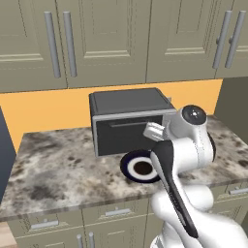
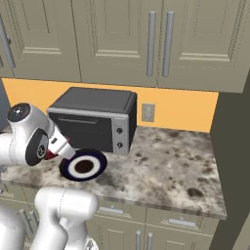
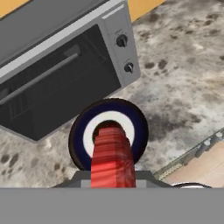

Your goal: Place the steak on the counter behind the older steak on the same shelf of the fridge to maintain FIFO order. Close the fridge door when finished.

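Red steak (image 3: 113, 159) sits clenched in the gripper (image 3: 113, 175), lifted above a navy-rimmed plate (image 3: 78, 131) near the front edge of the granite counter (image 2: 171, 166). Just behind the plate stands a toaster oven (image 2: 93, 119). To its right the counter lies bare up to a tall side panel; no writing is legible

A toaster oven (image 2: 95, 118) stands on the counter (image 2: 166, 166) against the orange wall, with an outlet (image 2: 148, 112) just to its right. A dark-rimmed plate (image 2: 84, 165) with a white ring lies in front of the oven near the counter edge. The arm's wrist reaches toward the plate, a bit of red steak (image 2: 50, 154) showing at its end. Beige cabinets (image 2: 122, 39) hang above.
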Robot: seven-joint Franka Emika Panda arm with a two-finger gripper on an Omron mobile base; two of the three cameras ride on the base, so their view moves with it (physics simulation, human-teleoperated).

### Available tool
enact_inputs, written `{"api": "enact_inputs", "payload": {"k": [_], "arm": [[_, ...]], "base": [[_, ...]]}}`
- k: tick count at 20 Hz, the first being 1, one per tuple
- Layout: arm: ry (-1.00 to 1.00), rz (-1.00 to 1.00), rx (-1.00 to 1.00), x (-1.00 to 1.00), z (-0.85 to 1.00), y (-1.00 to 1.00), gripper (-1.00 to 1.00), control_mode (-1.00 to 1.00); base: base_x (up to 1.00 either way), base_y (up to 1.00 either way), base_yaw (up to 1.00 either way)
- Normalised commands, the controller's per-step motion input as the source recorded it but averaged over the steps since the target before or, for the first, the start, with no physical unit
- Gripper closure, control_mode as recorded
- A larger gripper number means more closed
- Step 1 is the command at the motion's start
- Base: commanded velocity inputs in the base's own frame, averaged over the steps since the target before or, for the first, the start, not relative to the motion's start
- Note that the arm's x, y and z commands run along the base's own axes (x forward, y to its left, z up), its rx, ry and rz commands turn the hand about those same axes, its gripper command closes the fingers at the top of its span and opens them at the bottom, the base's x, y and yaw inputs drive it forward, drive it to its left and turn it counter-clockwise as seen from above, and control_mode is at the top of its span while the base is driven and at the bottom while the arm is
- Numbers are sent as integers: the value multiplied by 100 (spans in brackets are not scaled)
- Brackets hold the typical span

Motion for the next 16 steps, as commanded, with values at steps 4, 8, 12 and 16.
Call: {"api": "enact_inputs", "payload": {"k": [4, 8, 12, 16], "arm": [[-4, -7, 0, -96, 16, -6, 100, -100], [0, -6, 0, -85, 2, 0, 100, -100], [-1, -1, 0, -25, 0, 0, 100, 100], [0, 0, 0, 0, 0, 0, 100, 100]], "base": [[0, 0, 0], [0, 0, 0], [-71, -1, -6], [-31, 6, -16]]}}
